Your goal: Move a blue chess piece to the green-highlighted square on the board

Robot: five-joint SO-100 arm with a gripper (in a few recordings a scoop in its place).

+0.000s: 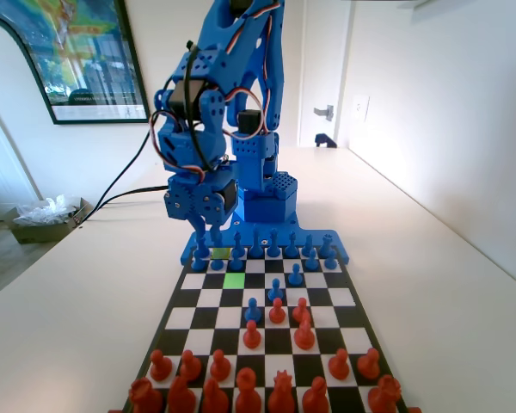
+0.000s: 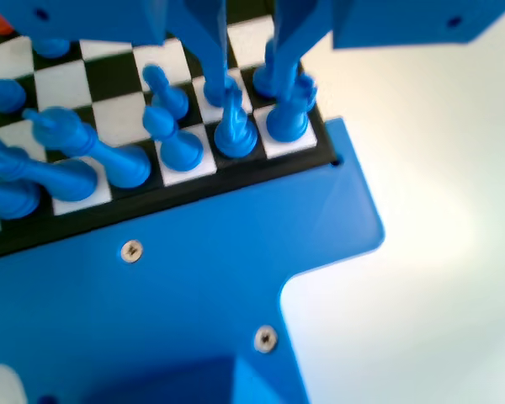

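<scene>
My gripper [image 1: 209, 241] hangs low over the far-left corner of the blue side's back rows on the board [image 1: 337, 297]. In the wrist view the gripper [image 2: 251, 76] is nearly shut, and board squares show through the gap between its jaws. A blue chess piece [image 2: 265, 77], a small pawn, stands just inside the right jaw and is partly hidden by it; I cannot tell whether it is touched. The green-highlighted square [image 1: 234, 280] lies free, one row in front of the blue pawn row, a little right of the gripper.
A duller yellow-green square [image 1: 223, 253] shows among the blue pawns by the gripper. Taller blue pieces [image 2: 236, 126] crowd the board's edge below the jaws. Three blue pawns [image 1: 275, 289] stand advanced mid-board, facing red pawns [image 1: 277, 311]. Red pieces [image 1: 245, 391] fill the near rows.
</scene>
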